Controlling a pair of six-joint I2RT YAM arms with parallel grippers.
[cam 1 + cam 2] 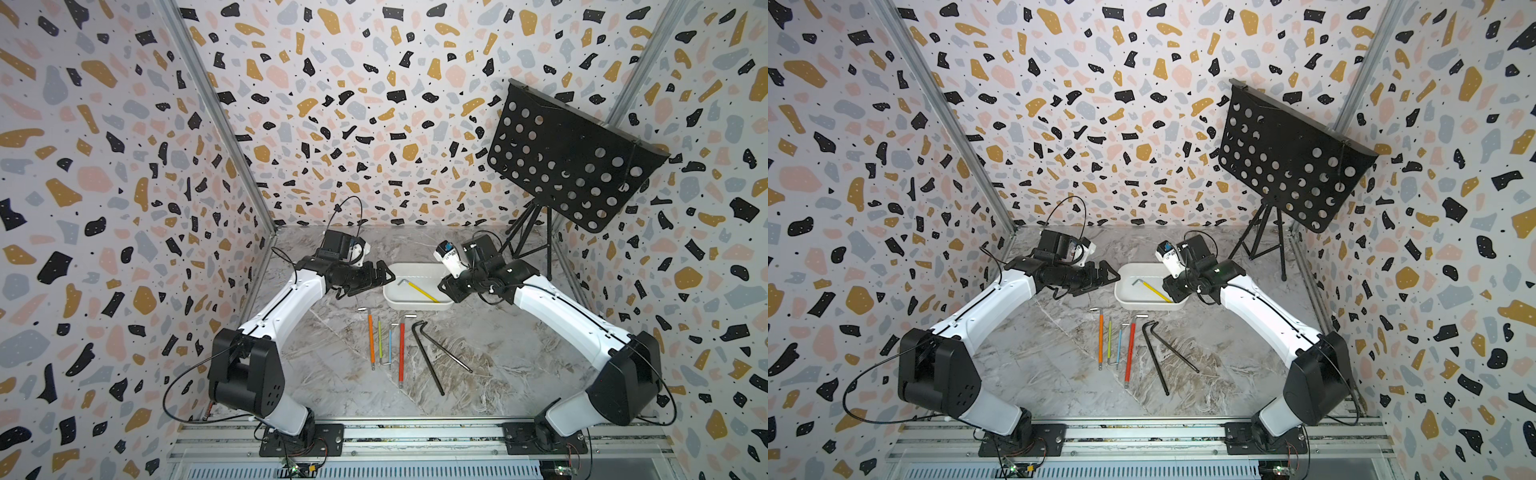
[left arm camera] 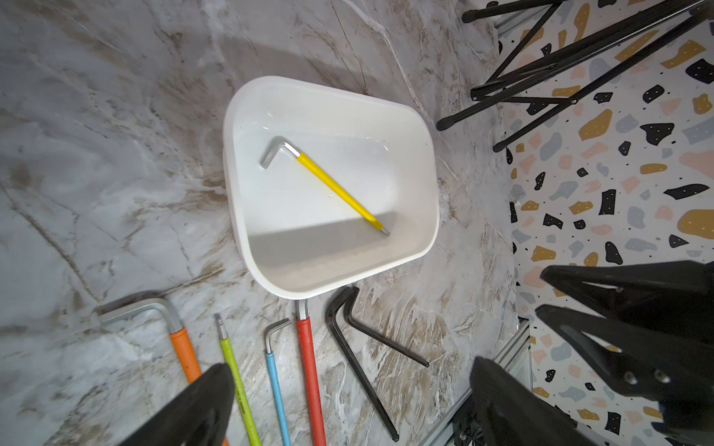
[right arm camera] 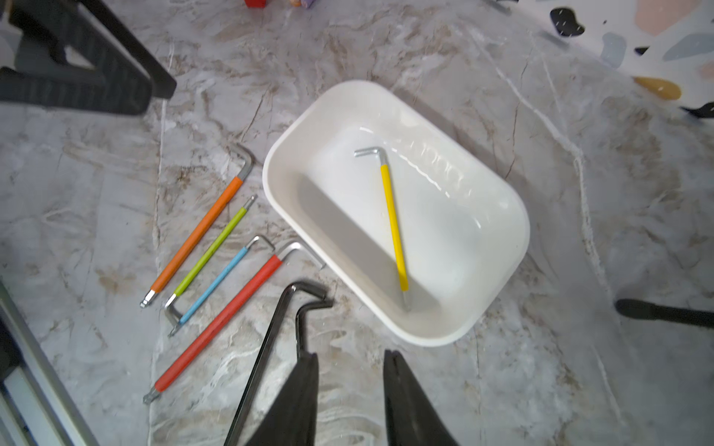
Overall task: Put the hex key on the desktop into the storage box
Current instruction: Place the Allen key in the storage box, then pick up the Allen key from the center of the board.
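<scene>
Partly hidden — red hex key (image 2: pixel 310 367) bend behind storage box (image 2: pixel 332 92) rim; left gripper (image 2: pixel 353 367), right gripper (image 3: pixel 351 357) apart, empty.

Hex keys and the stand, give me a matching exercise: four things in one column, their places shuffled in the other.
Things
1. yellow hex key
2. orange hex key
3. blue hex key
4. music stand

Places
a. standing at the desktop's far corner
b. inside the storage box
c. end of the coloured row, beside the green hex key
d. between the green hex key and the red hex key

Pairs: 1-b, 2-c, 3-d, 4-a
</scene>
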